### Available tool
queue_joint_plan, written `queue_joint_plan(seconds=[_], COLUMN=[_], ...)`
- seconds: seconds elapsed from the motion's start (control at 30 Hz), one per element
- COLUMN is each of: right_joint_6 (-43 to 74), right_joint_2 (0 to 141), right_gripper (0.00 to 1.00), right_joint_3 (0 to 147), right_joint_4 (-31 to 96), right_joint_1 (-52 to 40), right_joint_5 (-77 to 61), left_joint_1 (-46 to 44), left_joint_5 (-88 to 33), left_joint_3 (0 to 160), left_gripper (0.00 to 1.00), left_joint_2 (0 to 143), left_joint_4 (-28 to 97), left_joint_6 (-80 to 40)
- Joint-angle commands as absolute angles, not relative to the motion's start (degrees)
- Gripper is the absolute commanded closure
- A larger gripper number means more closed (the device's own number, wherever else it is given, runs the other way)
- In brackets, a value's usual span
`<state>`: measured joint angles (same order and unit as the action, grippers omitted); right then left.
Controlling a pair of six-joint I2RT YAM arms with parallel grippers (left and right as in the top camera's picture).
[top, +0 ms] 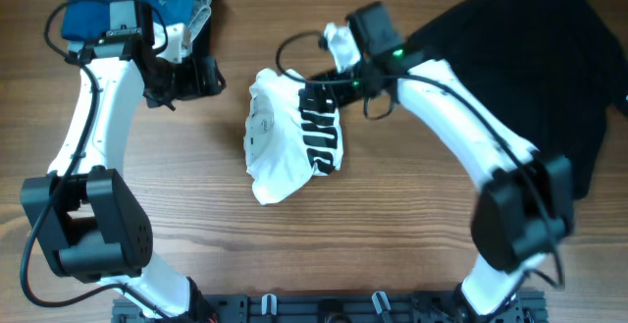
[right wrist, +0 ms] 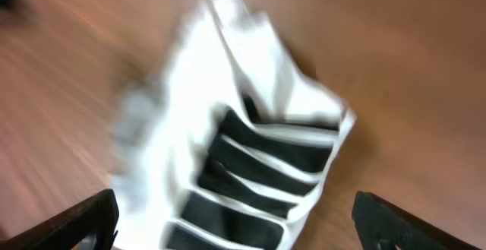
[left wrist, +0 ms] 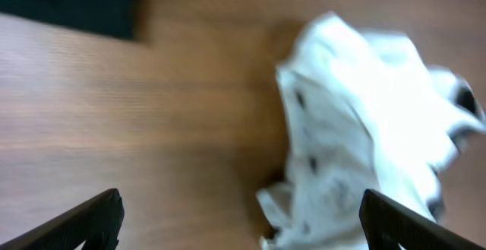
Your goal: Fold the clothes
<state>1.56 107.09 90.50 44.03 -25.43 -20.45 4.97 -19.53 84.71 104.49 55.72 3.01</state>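
The black garment [top: 549, 58] lies heaped at two o'clock, close by my right arm, which could snag it. The white shirt [top: 289, 141] sits crumpled at centre. The right gripper [right wrist: 235, 197] and left gripper [left wrist: 241, 197] both hang spread and empty; a careless pinch might take several layers

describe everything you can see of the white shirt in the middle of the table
The white shirt is thin, soft-looking fabric, crumpled into a loose bunched heap, not folded. Bold black lettering runs down its right side, with fainter print on the white part. It lies on the wooden table, apart from the black garment. The right gripper, jaws open, sits at its upper edge; whether it touches is unclear.
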Motion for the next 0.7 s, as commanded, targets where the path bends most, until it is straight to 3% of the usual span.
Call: queue_joint_plan(seconds=[0.0, 0.3, 0.67], right_joint_6=[0.0, 0.0, -0.3], right_joint_2=[102.0, 101.8, 101.8], right_gripper=[0.0, 0.0, 0.0], right_joint_3=[93.9, 93.9, 93.8], right_joint_4=[47.4, 52.0, 52.6], right_joint_1=[-23.8, -10.1, -9.6], right_joint_5=[-17.3, -17.0, -16.3], left_joint_1=[4.8, -0.6, -6.1], left_joint_5=[-34.1, -40.0, -45.2], left_joint_3=[83.5, 78.6, 77.8], left_gripper=[0.0, 0.0, 0.0], left_joint_2=[107.2, 118.0, 127.8], left_joint_4=[58.7, 58.6, 49.5], left_joint_6=[10.8, 19.2, 18.8])
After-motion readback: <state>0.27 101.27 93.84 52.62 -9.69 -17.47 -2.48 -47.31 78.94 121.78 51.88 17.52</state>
